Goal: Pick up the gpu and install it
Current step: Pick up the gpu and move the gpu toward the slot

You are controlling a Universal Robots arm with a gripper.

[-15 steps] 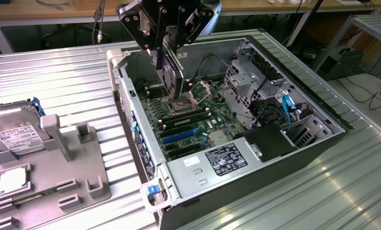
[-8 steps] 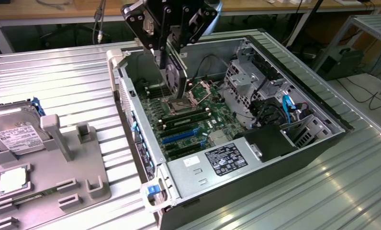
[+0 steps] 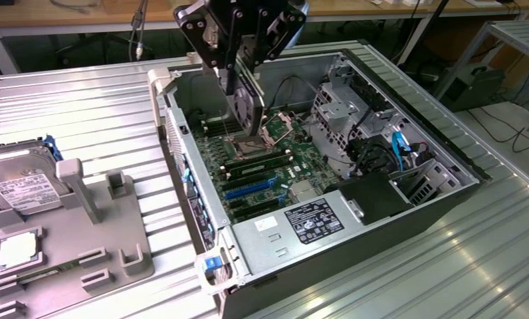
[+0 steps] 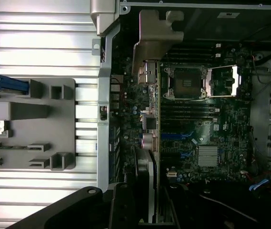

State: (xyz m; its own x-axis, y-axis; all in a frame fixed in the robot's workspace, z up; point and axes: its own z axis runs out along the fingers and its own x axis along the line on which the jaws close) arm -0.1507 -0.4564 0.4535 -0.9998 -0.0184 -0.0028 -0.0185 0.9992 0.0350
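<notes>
Here: gripper [image 3: 236,74] clenched on gpu [image 3: 249,106], card upright over motherboard [image 3: 269,169] in open case [image 3: 335,256], 12 o'clock in exterior view. Ribbed metal table [image 3: 87,109] beneath; grey fixture tray [image 3: 87,252] at 8 o'clock; benches [image 3: 70,16] behind.

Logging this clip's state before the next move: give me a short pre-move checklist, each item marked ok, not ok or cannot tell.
1. gpu gripped by the fingers: ok.
2. gpu over the motherboard inside the open case: ok.
3. Blue slots free of any card: ok.
4. gpu seated in a slot: not ok, it hangs above the board.
5. gpu edge lined up with a slot: cannot tell.
</notes>
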